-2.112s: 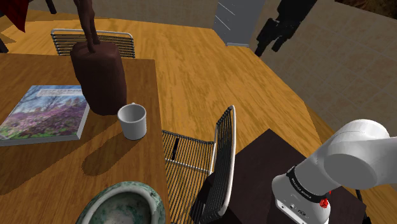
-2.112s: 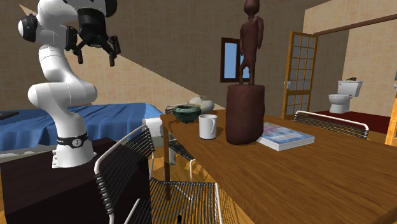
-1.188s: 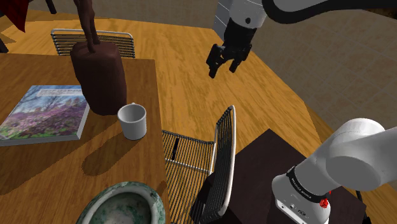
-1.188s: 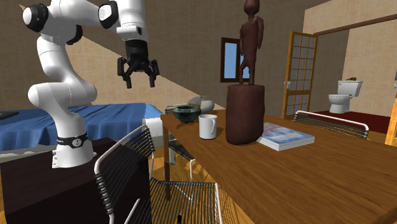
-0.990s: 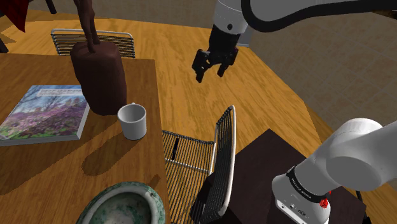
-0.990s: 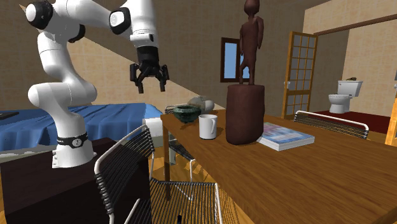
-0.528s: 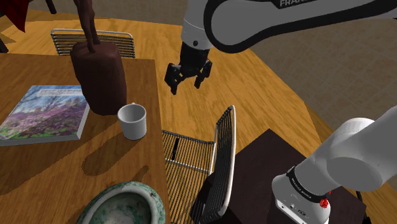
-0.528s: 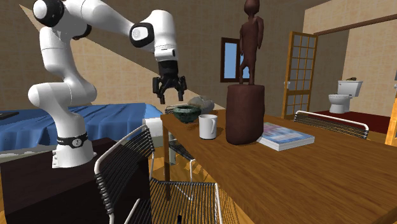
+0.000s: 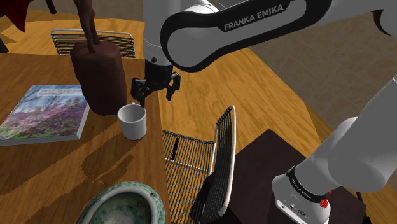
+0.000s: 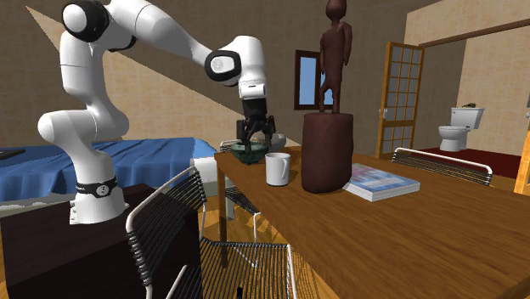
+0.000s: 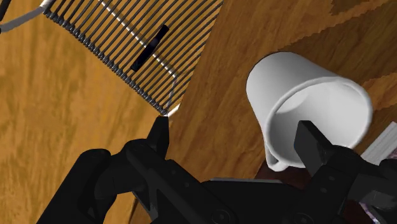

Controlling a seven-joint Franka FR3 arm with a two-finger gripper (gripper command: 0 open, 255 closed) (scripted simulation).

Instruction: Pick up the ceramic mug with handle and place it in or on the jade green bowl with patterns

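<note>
Gripper (image 9: 154, 96) status: 2 black fingers spread wide, nothing between them, no contact with any object. It hangs pointing downward over the edge of the wooden table (image 9: 57, 172).

Mug (image 9: 132, 121): plain white, standing upright on the table, long axis vertical, mouth facing up toward the gripper. It sits below the gripper and off to one side. In the wrist view the mug (image 11: 305, 105) lies under 1 finger, which overlaps its open rim, while the other finger hangs over the table edge beside the wire chair (image 11: 127, 51). The handle projects from the mug's wall close beside the overlapping finger. In the second exterior view the gripper (image 10: 256, 140) is above and just behind the mug (image 10: 278, 169), clear of it.

Bowl (image 9: 102, 197): mottled green and white, on the same table, well apart from the gripper on the mug's far side in the shoulder view. In the second exterior view the bowl (image 10: 248, 154) appears directly under the fingers; the gap between them cannot be judged from that angle.

Other items: 1 dark brown carved figure (image 9: 98, 76) on a rounded base stands just beside the mug, away from the gripper; 1 book (image 9: 44, 111) lies flat beyond the figure.
</note>
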